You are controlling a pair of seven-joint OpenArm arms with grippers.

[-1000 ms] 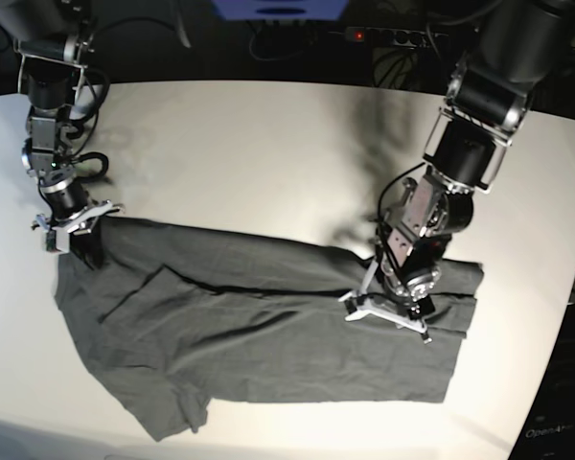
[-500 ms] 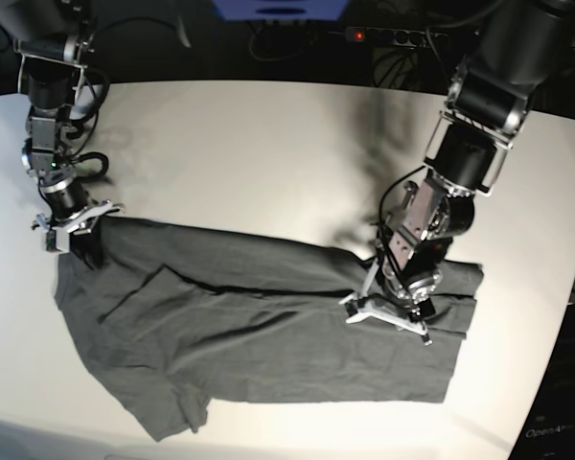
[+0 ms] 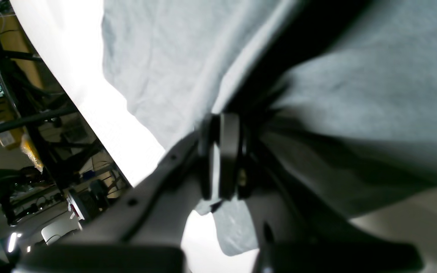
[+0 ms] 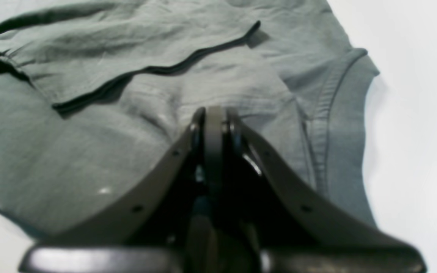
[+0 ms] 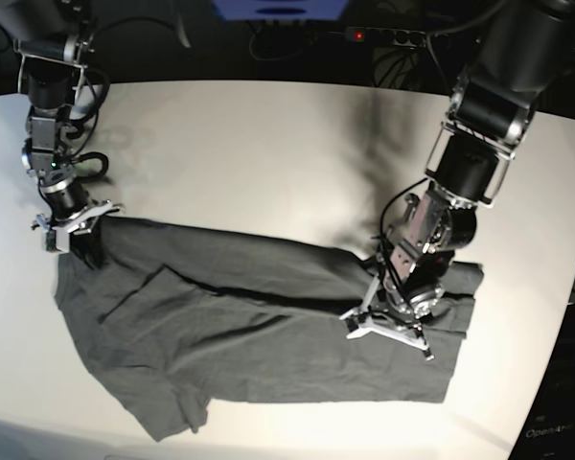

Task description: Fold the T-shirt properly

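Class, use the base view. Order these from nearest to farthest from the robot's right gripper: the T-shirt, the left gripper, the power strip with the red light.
1. T-shirt: pinched at its corner by the right gripper, at the picture's left.
2. Left gripper: across the shirt, at the picture's right.
3. Power strip: behind the table, top right.

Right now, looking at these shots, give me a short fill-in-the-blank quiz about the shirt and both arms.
1. The T-shirt lies on a table whose colour is ____.
2. The right gripper is shut on the shirt's ____ edge, seen from the base camera.
3. The left gripper has its fingers ____ on the cloth.
4. The shirt's printed pattern is ____.

Missing words: white; left; shut; none
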